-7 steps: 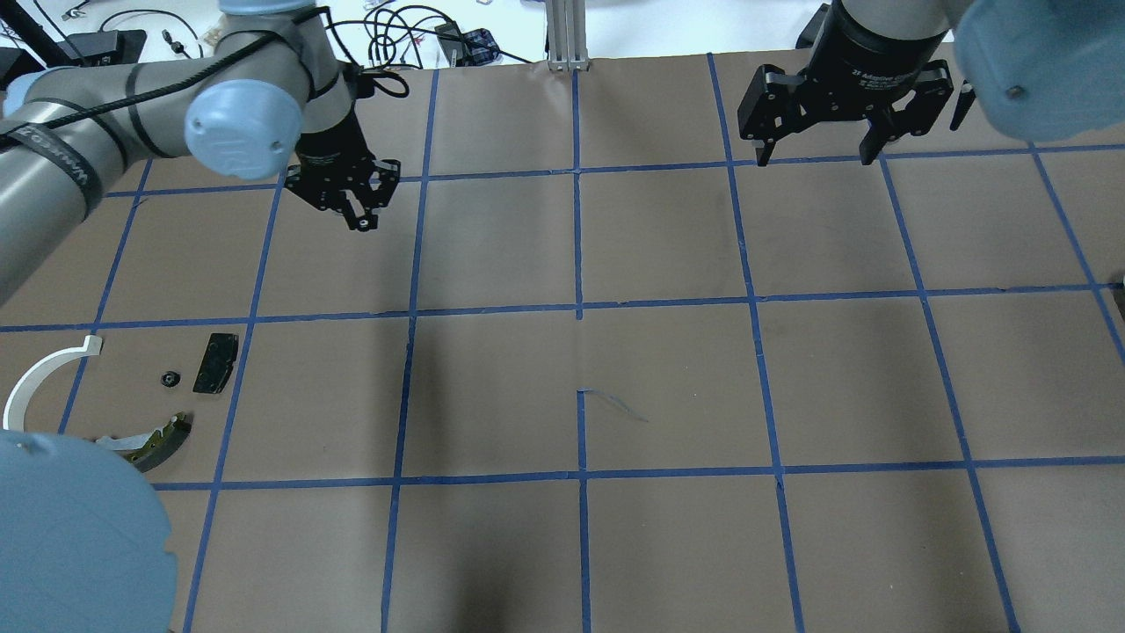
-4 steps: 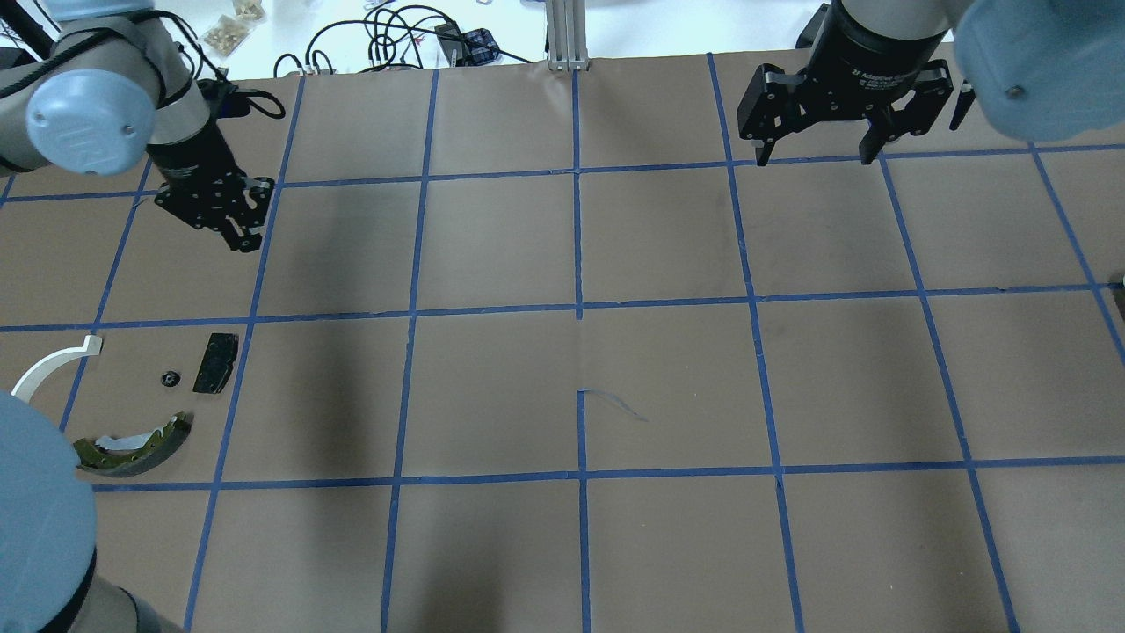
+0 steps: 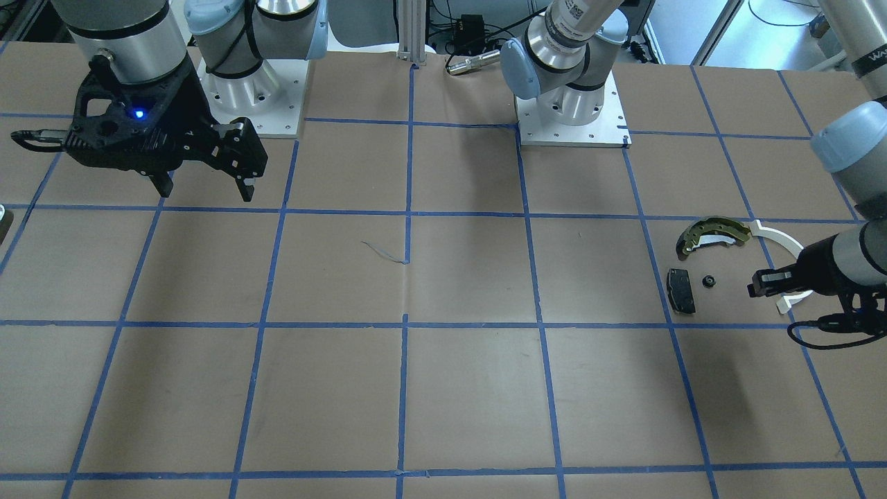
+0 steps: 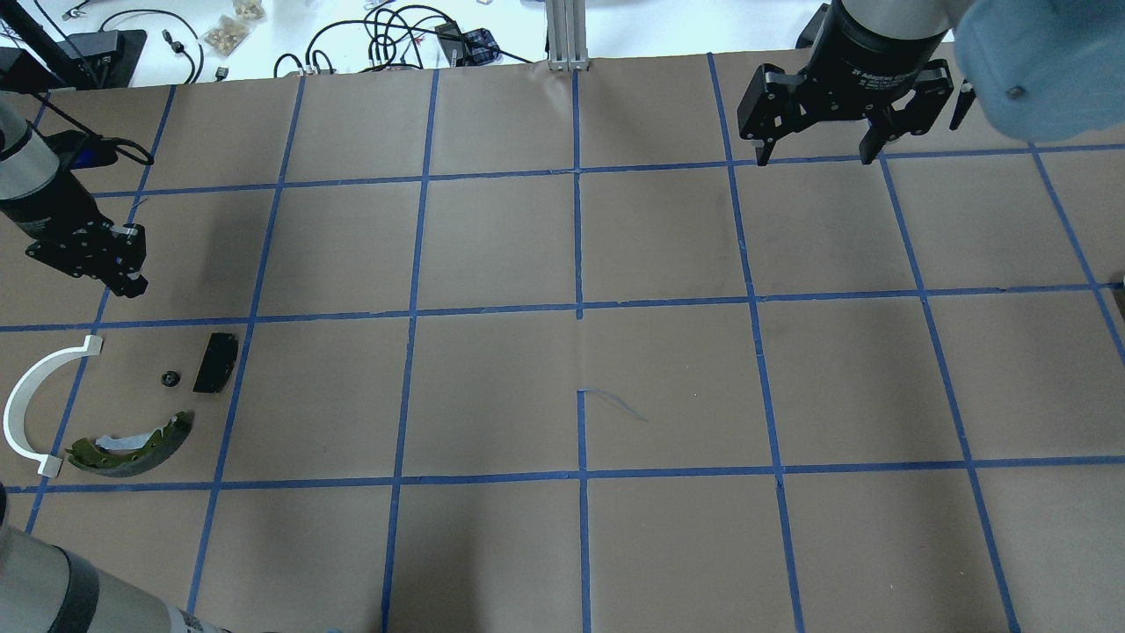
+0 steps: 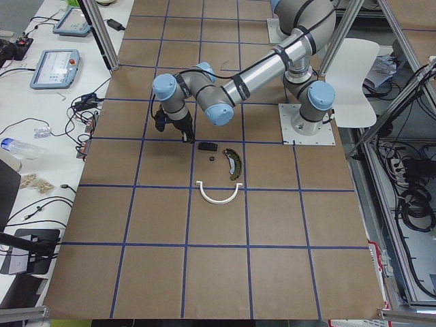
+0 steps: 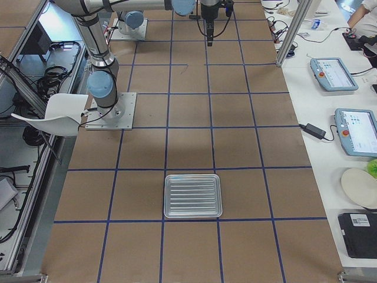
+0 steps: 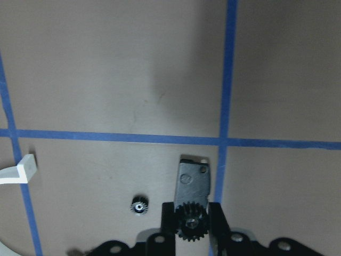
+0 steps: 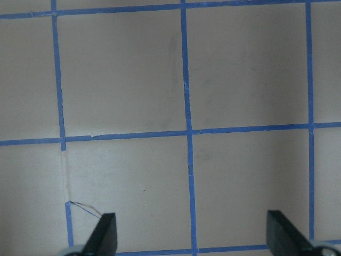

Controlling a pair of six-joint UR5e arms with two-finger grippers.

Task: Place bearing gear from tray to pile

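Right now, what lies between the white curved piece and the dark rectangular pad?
A small black gear lies alone between the white arc and the dark pad, nearer the pad; the overhead view shows it.

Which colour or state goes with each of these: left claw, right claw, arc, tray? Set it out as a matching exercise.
Things:
1. left claw
2. right claw
3. arc
4. tray

Colour or state:
A. white
B. open, holding nothing
C. silver
D. shut on the gear

Pairs: 1-D, 2-B, 3-A, 4-C
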